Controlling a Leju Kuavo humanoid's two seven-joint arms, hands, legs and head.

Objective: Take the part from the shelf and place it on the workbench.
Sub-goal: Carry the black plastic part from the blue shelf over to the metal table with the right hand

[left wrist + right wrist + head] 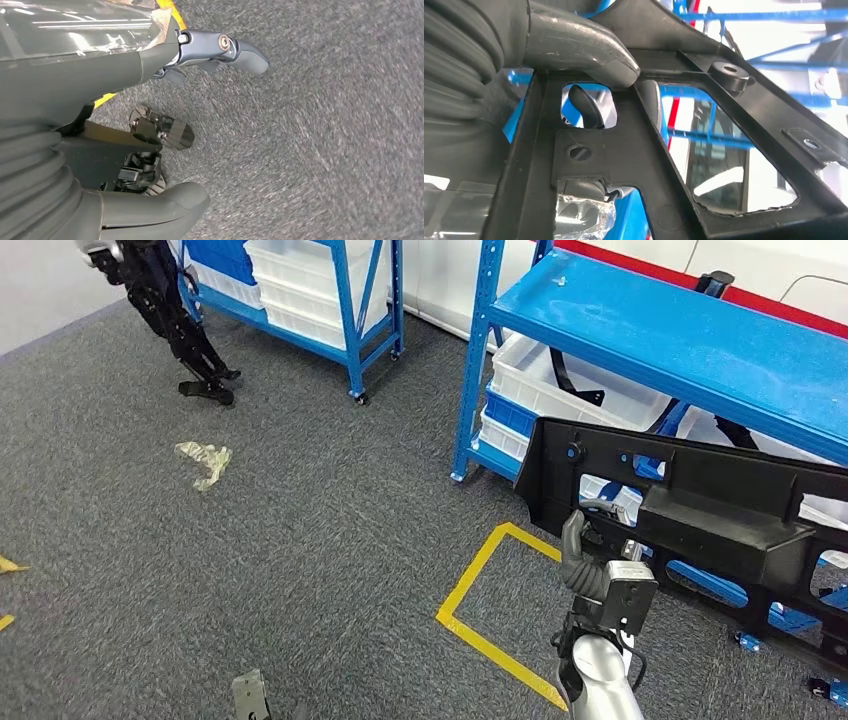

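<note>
Right hand [585,565] around black part [700,510]

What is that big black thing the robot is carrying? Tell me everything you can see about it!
The black part is a long, flat frame that looks like moulded plastic, with cut-out windows, small round holes and a boxy bulge in its middle. It is up off the floor, roughly on edge and tilted, in front of the blue shelf. The right hand grips it near one end, fingers hooked through an opening.
</note>
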